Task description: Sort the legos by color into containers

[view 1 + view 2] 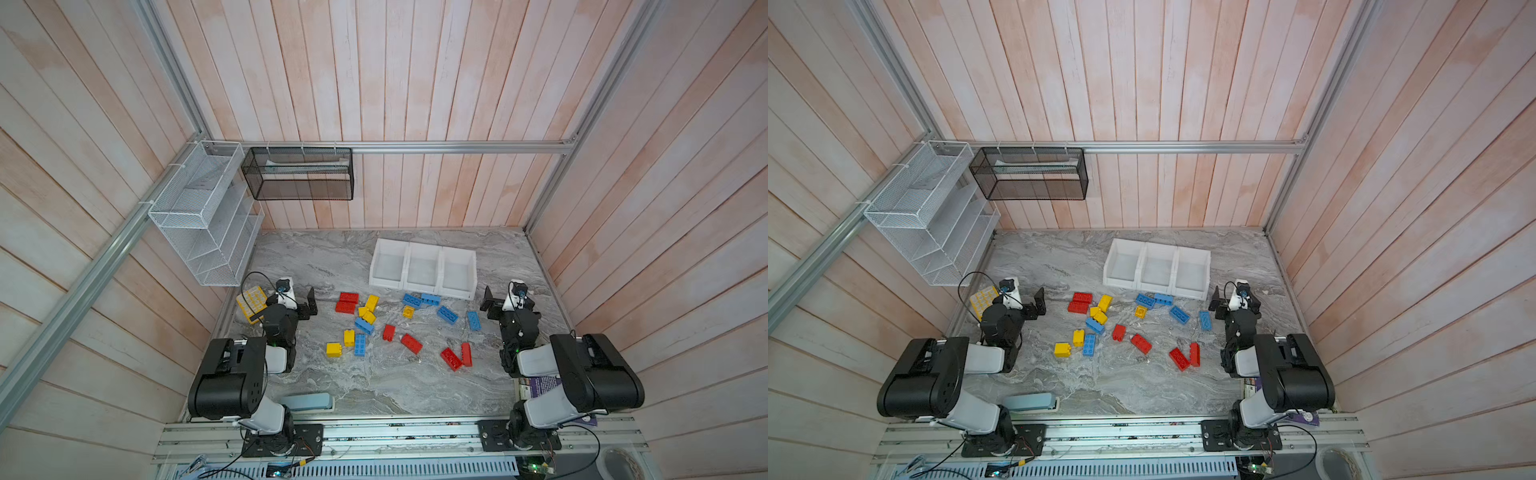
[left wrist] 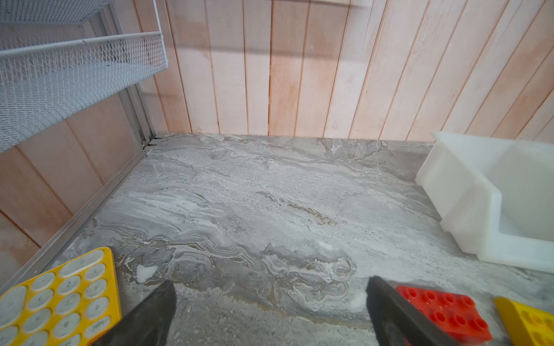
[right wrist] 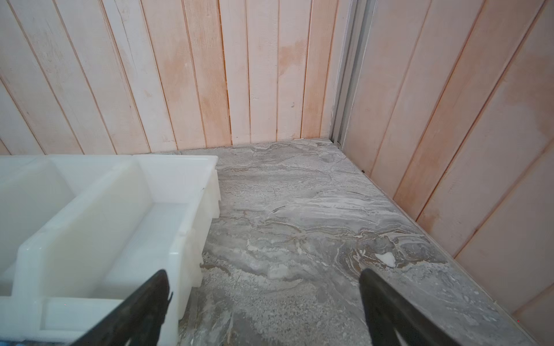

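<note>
left wrist view: the left claw [image 2: 269, 299] is spread wide, with only bare bench [image 2: 254, 194] between its jaws. a red lego [image 2: 446, 314] lies just beside one jaw, with a yellow lego [image 2: 527, 323] past it. the yellow calculator [image 2: 57, 299] lies beside the other jaw. the end bin of the containers [image 2: 467, 206] sits farther off and looks empty.

right wrist view: the right claw [image 3: 263, 299] is also wide open and grips nothing. the containers sit near one jaw, and the bins seen here are empty. only a sliver of blue brick shows in this view, at the bottom left corner.

both top views: all the legos [image 1: 411, 343] lie scattered on the bench between the two arms, in front of the containers. red, yellow and blue are mixed, and none is in a bin. the blue legos [image 1: 447, 314] lie mostly toward the right arm.

the sorting looks not yet begun, so the step in hand is the reach for a first brick. the next move probably calls for the left claw to shift over that red lego, straddle its narrow sides and close. it would then carry the brick over a bin's low front, one colour to each bin.
</note>
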Motion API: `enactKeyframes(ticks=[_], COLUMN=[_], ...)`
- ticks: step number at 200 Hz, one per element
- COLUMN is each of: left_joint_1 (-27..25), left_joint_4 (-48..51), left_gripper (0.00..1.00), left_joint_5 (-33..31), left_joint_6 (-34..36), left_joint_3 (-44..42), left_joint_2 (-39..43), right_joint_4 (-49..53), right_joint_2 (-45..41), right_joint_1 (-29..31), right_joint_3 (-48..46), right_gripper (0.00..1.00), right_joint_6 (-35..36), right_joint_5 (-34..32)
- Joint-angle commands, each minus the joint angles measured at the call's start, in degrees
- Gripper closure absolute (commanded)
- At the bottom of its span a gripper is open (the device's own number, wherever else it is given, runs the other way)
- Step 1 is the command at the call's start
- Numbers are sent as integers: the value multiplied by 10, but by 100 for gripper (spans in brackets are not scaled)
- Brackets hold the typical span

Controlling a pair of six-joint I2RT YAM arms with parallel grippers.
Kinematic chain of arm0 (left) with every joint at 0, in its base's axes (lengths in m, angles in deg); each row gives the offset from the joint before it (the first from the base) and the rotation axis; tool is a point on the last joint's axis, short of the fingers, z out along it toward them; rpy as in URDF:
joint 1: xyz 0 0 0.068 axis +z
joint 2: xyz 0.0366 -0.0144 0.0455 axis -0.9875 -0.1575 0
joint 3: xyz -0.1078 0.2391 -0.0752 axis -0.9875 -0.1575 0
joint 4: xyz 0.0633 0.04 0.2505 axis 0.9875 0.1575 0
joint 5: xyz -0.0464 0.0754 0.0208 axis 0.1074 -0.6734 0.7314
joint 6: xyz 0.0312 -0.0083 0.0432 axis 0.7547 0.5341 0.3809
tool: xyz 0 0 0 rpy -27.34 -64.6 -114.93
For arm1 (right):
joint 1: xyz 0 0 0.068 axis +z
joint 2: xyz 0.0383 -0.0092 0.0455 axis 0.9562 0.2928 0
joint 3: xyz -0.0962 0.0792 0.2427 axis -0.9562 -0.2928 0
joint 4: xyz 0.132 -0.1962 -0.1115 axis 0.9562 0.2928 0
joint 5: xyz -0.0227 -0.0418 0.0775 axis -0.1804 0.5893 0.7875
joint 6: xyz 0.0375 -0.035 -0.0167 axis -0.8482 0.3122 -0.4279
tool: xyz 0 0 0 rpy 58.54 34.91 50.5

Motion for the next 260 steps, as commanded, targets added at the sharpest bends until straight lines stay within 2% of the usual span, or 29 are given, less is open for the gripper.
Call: enactKeyframes(ticks=[1, 219, 234, 248, 260], left_joint_1=[2, 1, -2, -6, -16], left_joint_4=[6, 7, 0, 108, 183], left_gripper=[0, 0, 0, 0, 0], left_joint_5=[7, 6, -15, -43, -79], left_joint_6=[2, 3, -1, -6, -12], left_joint_3=[8, 9, 8, 44, 74], left_joint_2=[7, 7, 19, 68, 105], right_joint_4=[7, 2, 111, 289, 360], right_joint_2=[1, -4, -48, -85, -107], right_joint_1=[-2, 0, 23, 30, 37], right_joint_3=[5, 3, 45, 116, 150], right_gripper=[1, 1, 1, 0, 0], right_joint_6=[4, 7, 11, -33, -60], right_joint_5=[-1, -5, -59, -84, -69])
